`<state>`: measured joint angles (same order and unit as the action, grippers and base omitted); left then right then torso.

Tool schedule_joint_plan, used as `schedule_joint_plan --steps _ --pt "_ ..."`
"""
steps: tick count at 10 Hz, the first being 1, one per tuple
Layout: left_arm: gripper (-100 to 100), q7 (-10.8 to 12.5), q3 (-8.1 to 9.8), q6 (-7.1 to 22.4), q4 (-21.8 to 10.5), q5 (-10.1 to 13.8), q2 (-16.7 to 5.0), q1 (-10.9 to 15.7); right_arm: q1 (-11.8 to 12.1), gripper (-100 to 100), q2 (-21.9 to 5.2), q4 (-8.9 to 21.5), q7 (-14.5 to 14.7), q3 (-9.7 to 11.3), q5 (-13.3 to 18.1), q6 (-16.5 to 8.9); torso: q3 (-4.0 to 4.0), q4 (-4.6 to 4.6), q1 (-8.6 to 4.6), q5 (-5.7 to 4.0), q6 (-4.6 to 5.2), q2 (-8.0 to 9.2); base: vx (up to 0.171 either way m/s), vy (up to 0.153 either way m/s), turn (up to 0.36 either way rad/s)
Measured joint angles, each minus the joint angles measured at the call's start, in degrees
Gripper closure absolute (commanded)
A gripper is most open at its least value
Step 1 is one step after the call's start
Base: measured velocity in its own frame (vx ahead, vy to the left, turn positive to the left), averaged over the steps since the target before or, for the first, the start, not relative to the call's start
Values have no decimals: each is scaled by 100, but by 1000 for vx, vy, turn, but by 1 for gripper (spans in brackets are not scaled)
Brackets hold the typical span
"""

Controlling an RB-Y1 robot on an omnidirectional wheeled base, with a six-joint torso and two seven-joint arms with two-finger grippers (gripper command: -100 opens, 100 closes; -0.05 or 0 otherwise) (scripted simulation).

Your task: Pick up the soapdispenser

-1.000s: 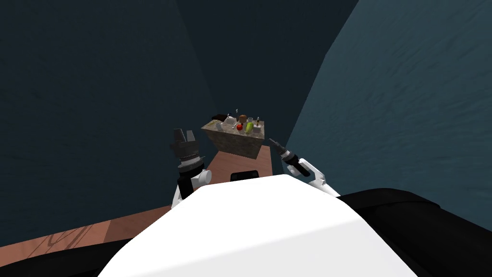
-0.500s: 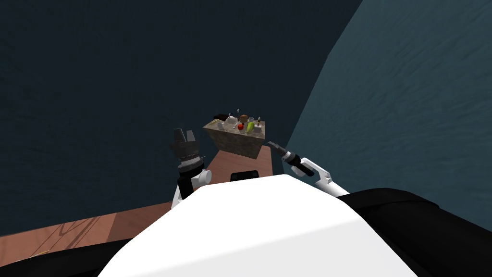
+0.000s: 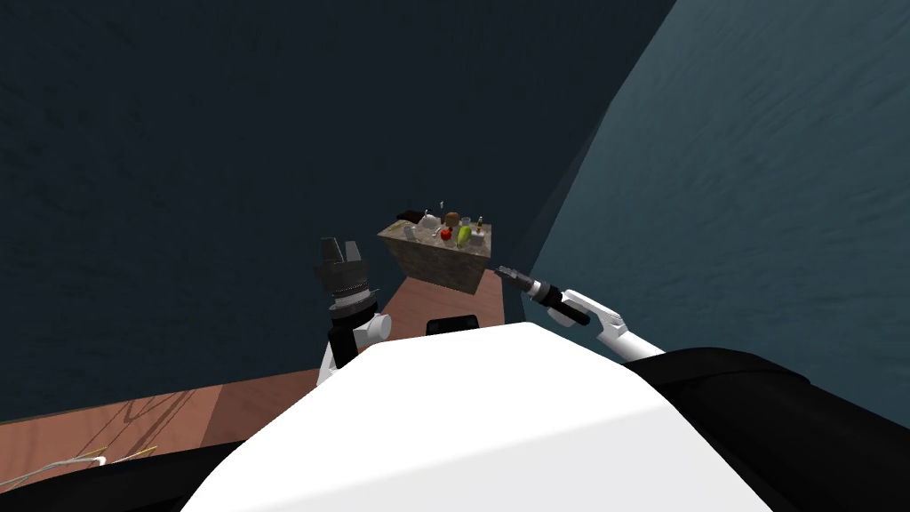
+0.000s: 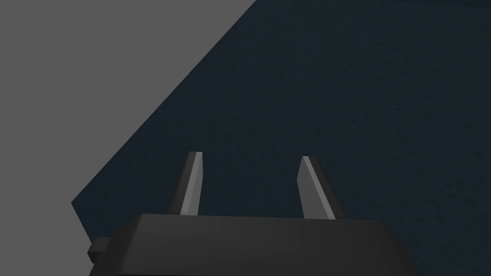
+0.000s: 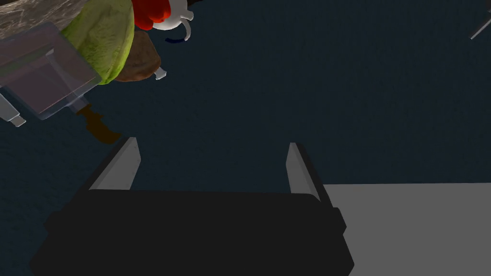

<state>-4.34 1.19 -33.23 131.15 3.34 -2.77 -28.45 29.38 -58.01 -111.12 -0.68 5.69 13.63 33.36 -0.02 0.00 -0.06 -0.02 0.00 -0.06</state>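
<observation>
The left arm (image 3: 348, 324) is bent so that the forearm rises steeply. A ribbed dark wrist (image 3: 345, 289) carries the left jaws, which point up and forward with both fingers (image 4: 192, 184) set wide apart. The right arm (image 3: 604, 322) stretches forward and inward at a low slant behind its slim dark wrist (image 3: 555, 302). The right jaws are likewise parted, fingers (image 5: 120, 167) well apart.

Dim throughout, with near-black blue on left wall (image 3: 178, 133), paler teal on right wall (image 3: 755, 178). Brightest on the robot's own white body. Flat, even shading. Splayed toward corners by wide lens in head view
</observation>
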Motion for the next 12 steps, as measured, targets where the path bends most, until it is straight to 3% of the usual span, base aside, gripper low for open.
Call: schedule_joint_plan --steps 10,12 --pt "0 0 0 0 0 0 0 0 281 -100 -1577 482 -238 376 262 110 -9 -4 -13 -3 -3 -17 24 -40 74" --pt "0 0 0 0 0 0 0 -1 246 -100 -1893 559 -299 458 299 114 -8 -3 -7 -3 1 -13 31 -43 60"
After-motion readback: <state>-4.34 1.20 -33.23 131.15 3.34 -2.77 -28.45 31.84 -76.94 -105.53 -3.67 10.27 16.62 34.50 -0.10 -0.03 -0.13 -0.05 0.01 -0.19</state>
